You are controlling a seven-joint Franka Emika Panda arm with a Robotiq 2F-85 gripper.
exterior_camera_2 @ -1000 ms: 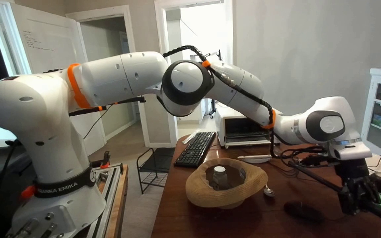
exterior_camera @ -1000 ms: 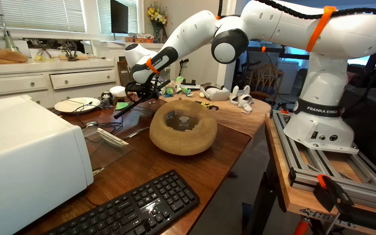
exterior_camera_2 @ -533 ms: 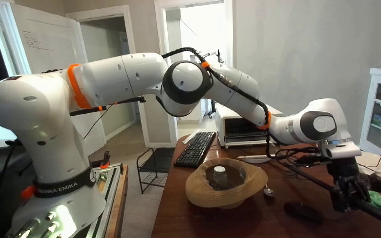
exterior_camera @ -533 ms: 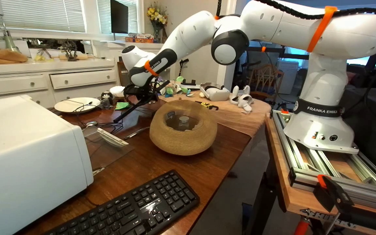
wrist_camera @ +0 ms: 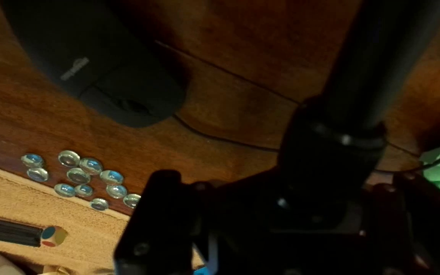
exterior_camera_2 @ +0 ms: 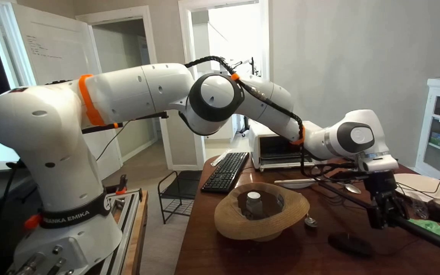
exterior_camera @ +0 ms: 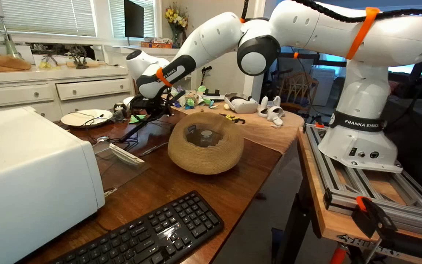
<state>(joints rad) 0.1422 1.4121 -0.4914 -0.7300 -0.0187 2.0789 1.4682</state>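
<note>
Clasping a black rod above a wooden table

The long black rod lies crosswise in the gripper, whose 2 fingers are clamped together on it, and it sticks out on both sides. In an exterior view its lower end points toward a white toaster oven with its door open. In the wrist view the rod runs off at the upper right; the gripper is too dark there for its pads to be made out.

Below, a black mouse lies on the wood, apart from the gripper. Near it show 11 clear glass pebbles, some touching, beside a tan cloth. A green packet lies behind the rod in an exterior view.

Farther out, a straw hat sits brim up in both exterior views, and a jar with a white lid stands inside it. Just beside the brim is 1 spoon. A black keyboard lies near the toaster oven, and a pale plate rests farther along the table. On the cloth sits a white headset.
</note>
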